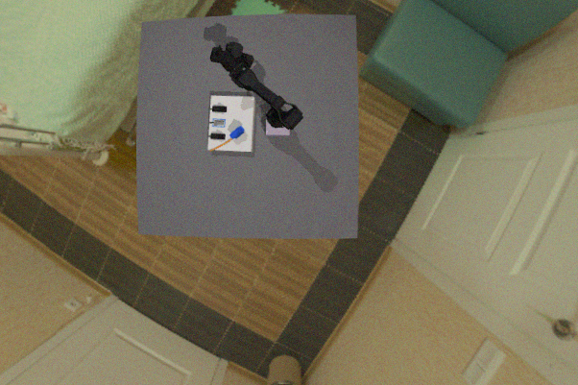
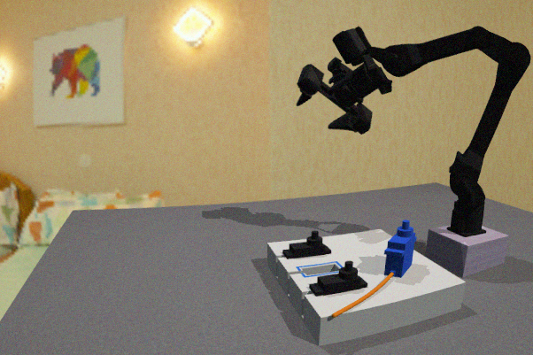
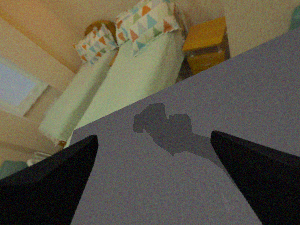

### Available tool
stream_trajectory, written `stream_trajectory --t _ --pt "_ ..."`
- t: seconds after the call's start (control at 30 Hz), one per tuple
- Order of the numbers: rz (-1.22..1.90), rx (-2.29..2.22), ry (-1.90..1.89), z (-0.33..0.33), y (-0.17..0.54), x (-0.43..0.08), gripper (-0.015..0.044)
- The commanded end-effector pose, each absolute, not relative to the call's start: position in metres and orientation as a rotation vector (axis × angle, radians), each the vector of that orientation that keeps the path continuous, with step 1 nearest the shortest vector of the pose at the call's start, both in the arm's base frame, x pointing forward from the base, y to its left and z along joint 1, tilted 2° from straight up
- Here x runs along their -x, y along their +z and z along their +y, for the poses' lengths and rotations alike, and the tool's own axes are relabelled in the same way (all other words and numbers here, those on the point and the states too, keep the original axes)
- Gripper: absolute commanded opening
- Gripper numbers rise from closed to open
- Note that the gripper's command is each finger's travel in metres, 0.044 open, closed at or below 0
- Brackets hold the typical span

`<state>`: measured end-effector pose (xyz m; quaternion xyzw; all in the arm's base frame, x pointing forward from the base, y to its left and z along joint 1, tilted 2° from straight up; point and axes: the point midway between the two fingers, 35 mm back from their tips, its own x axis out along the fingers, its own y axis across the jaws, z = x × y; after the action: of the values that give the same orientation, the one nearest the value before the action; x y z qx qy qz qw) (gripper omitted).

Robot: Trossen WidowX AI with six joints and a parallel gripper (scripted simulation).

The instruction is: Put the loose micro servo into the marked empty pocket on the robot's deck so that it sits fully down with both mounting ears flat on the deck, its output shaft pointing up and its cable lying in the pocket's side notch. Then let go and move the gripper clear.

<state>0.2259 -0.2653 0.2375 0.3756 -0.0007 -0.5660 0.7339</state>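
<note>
The loose blue servo (image 1: 237,132) (image 2: 399,256) stands upright on the white deck (image 1: 246,116) (image 2: 398,302), its shaft pointing up. Its orange cable (image 1: 222,144) (image 2: 364,298) runs across the deck to the edge. The blue-outlined pocket (image 2: 318,269) is empty; it also shows in the top view (image 1: 219,123). My gripper (image 2: 314,115) (image 3: 156,138) is wide open and empty. It is high above the table, well away from the servo, beyond the deck in the exterior view. The wrist view shows neither servo nor deck.
Two seated black servos (image 1: 219,108) (image 2: 338,283) stand on either side of the pocket, with shafts up. The arm's pale purple base block (image 1: 277,131) (image 2: 465,251) is beside the deck. The grey table (image 1: 192,191) (image 2: 155,273) carries both. The arm's shadow falls on the table.
</note>
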Motion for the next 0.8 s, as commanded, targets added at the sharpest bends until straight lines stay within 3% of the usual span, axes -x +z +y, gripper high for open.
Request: stream_trajectory --t 0.0,0.77 --pt "0.116 -0.779 -1.189 -0.252 0.228 -0.242 0.044" --pt "0.729 -0.423 -0.763 -0.148 0.175 -0.3 0.044"
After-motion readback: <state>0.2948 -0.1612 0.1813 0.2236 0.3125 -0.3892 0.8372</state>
